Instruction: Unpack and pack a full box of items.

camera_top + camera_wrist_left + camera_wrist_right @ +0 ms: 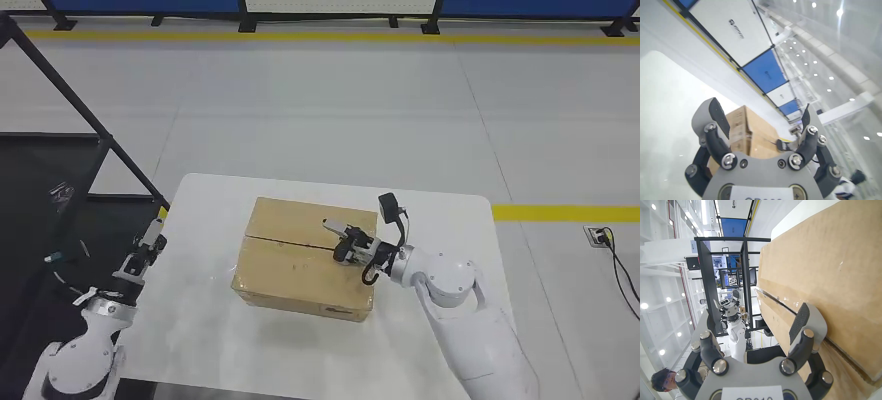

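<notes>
The closed cardboard box [300, 262] is sitting on the surface [200, 310]; the right end effector [345, 244] is hovering spread over its seam, the left end effector [761, 111] spread, well apart. Likely stiff and heavy; flap edges are inviting grip.

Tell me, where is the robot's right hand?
In the top view, the right gripper is over the top of the cardboard box, by the seam between the closed halves, toward the box's right end.
</notes>
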Available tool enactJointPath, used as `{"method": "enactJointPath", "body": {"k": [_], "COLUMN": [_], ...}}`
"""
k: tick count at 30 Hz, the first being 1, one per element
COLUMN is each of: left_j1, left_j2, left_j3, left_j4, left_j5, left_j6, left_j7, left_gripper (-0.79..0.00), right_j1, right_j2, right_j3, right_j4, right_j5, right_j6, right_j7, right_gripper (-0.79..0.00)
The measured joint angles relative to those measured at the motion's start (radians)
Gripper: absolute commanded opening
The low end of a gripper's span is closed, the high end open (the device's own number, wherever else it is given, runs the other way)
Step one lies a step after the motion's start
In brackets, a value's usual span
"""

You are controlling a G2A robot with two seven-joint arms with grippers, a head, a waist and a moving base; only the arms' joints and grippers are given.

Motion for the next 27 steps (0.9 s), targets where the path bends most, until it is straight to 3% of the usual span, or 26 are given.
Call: {"method": "enactJointPath", "body": {"k": [7,13,20,27], "left_j1": [-0.005,-0.002,-0.054,-0.142], "left_j2": [-0.004,0.007,0.001,-0.018], "left_j3": [0.073,0.122,0.165,0.264], "left_j4": [0.109,0.158,0.218,0.295], "left_j5": [0.461,0.817,0.915,0.999], "left_j6": [0.019,-0.025,-0.020,0.015], "left_j7": [0.175,0.185,0.187,0.215], "left_gripper": [0.000,0.000,0.000,0.000], "right_j1": [0.005,0.016,0.009,0.011], "right_j2": [0.006,0.010,0.014,0.020], "right_j3": [-0.008,-0.012,-0.034,-0.037], "right_j4": [0.011,0.029,0.016,0.012], "right_j5": [0.006,0.020,0.004,0.010], "right_j6": [-0.009,-0.016,-0.039,-0.035], "right_j7": [-0.004,-0.001,-0.011,-0.017], "right_gripper": [0.000,0.000,0.000,0.000]}}
